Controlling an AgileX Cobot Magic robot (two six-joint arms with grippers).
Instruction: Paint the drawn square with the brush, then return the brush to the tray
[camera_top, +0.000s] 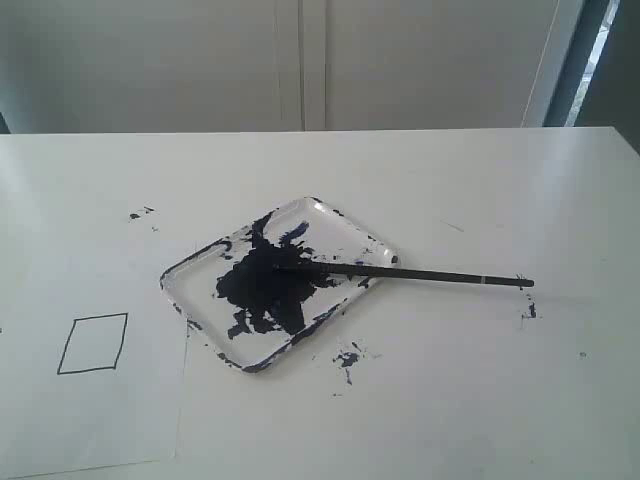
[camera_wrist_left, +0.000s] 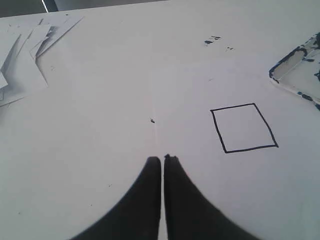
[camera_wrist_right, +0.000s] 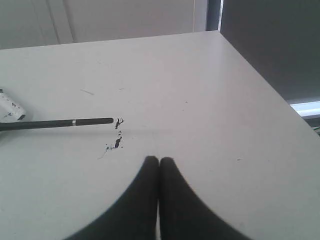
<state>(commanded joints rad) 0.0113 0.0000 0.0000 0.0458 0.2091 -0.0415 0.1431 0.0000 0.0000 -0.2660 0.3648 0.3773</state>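
Observation:
The drawn square is an empty black outline on a white paper sheet at the front left; the left wrist view shows the drawn square too. The tray sits mid-table, smeared blue-black. The brush lies with its dark tip in the tray and its handle out over the table to the right; the brush also shows in the right wrist view. My left gripper is shut and empty above the paper, beside the square. My right gripper is shut and empty, apart from the brush's handle end. Neither arm appears in the exterior view.
Dark paint splatters mark the table in front of the tray, by the brush end and behind the tray on the left. Loose paper sheets lie beyond the left gripper. The table's right edge is near.

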